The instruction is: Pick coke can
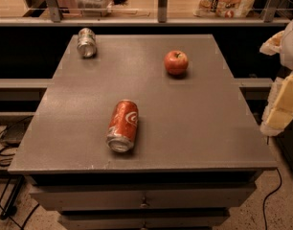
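- A grey table [208, 123] fills most of the frame, seen from above and in front.
- The coke can [122, 125] lies on its side in the lower centre of the frame, a little left of the middle and near the table's front edge.
- Its long axis runs almost straight up and down the frame, leaning slightly to the right at the far end. One silver end faces the viewer at the lower end, and the white script shows on the red side.
- The gripper [280, 104] appears as pale white and yellowish shapes at the right edge of the frame, about mid-height, beside the table's right side.
- The gripper is open. It holds nothing that can be seen.
- The can lies well apart from the gripper, to the left and a little lower in the frame, with bare table between them.
- The coming reach likely has to travel leftward and close across the can's narrow width, not along its length.
- An apple [176, 62] sits in the upper centre right, well apart from the can.
- A silver can [86, 42] lies on its side in the upper left, near the far corner.
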You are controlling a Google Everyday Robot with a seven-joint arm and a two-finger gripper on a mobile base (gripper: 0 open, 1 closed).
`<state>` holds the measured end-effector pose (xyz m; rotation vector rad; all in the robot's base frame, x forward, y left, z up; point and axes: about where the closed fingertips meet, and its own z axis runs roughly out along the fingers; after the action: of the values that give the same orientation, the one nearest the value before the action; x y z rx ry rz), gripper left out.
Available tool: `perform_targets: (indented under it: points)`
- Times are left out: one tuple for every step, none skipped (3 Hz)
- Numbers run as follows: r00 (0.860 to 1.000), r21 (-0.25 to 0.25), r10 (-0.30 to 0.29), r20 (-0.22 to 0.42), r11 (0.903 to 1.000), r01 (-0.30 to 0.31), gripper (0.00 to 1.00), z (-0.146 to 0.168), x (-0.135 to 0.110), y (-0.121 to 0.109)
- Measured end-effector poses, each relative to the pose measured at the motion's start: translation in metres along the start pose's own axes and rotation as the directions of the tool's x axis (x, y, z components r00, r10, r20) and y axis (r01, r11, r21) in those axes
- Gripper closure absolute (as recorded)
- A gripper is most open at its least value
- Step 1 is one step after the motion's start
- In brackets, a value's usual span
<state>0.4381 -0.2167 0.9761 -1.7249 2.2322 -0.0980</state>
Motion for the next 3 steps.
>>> perform_targets:
  points:
    - [1.0, 0.0, 0.0, 0.0, 1.0, 0.0, 0.0, 0.0, 0.0, 0.0]
    - [1.0, 0.0, 0.0, 0.0, 1.0, 0.0, 0.0, 0.0, 0.0, 0.0]
    - [0.998, -0.009, -0.02, 0.054, 0.9997, 0.021, 0.0, 0.0022, -0.0079, 0.0004]
